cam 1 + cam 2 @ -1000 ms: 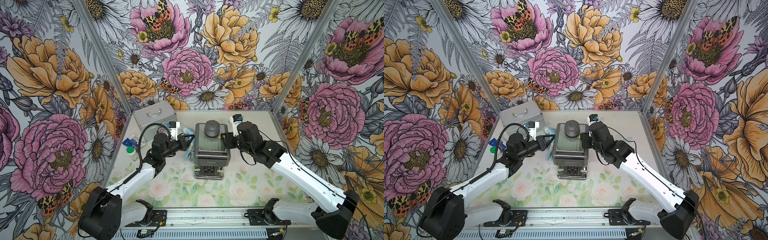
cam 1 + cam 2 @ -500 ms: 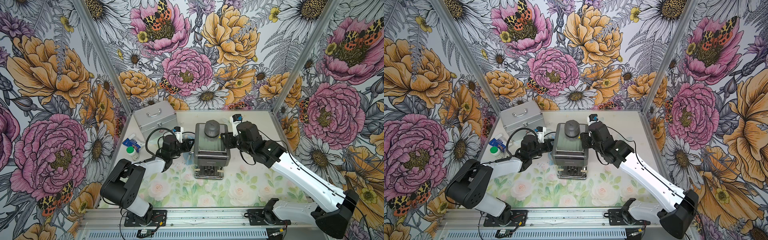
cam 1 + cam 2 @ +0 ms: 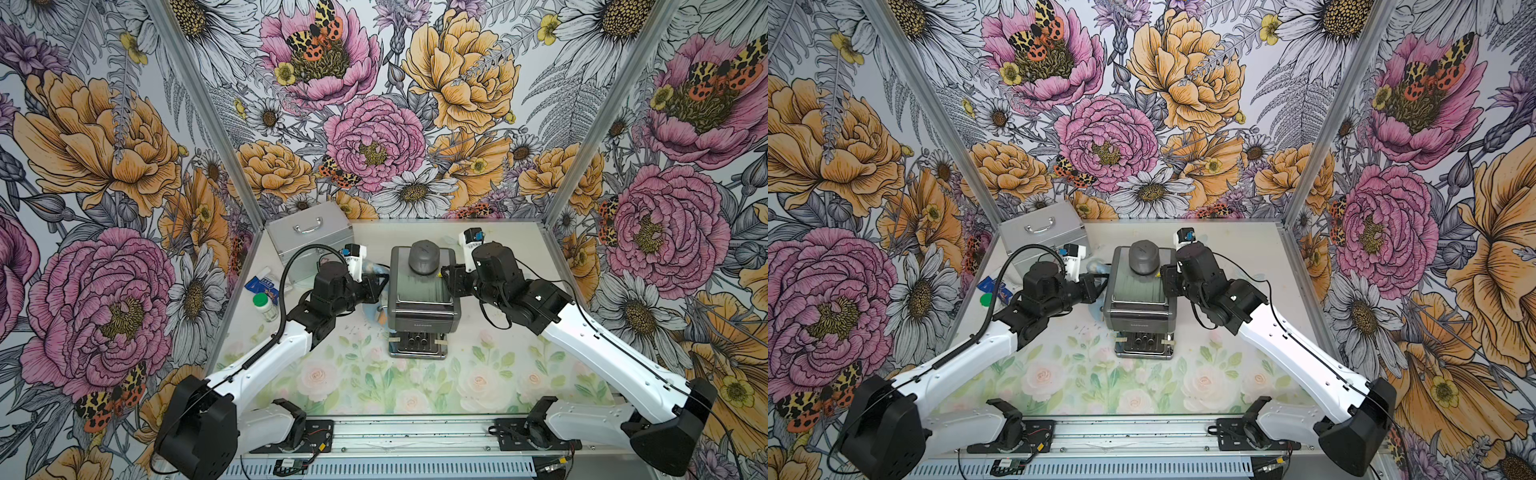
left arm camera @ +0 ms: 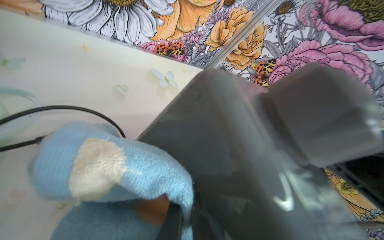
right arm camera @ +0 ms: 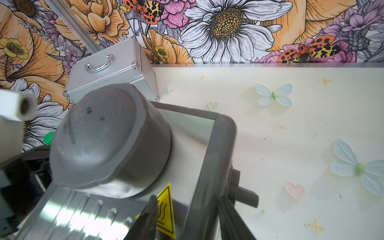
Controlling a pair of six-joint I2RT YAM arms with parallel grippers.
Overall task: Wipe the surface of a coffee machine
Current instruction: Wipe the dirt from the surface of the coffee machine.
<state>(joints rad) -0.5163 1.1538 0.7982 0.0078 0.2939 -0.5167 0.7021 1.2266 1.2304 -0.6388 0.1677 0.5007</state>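
The coffee machine [image 3: 424, 305] [image 3: 1140, 307] stands mid-table, dark grey with a steel top [image 5: 187, 128], a grey domed knob [image 3: 423, 257] [image 5: 108, 141] and a yellow warning sticker [image 5: 166, 207]. My left gripper [image 3: 380, 286] [image 3: 1096, 287] [image 4: 186, 212] is shut on a blue cloth [image 4: 116, 166] [image 3: 372, 269], which lies against the machine's left side. My right gripper [image 3: 446, 278] [image 3: 1167, 279] [image 5: 189, 207] straddles the machine's right top edge, with one finger on the steel top by the sticker and the other on the outer side.
A silver case [image 3: 309, 237] [image 5: 110, 70] with a handle stands at the back left. A green-lidded bottle [image 3: 264, 305] and a blue packet [image 3: 259, 284] lie by the left wall. The machine's black cord [image 4: 62, 108] runs over the table behind the cloth.
The left arm folded low half a second ago and has stretched out again. Its gripper with the cloth has edged slightly along the machine's left side. The right arm has not moved.
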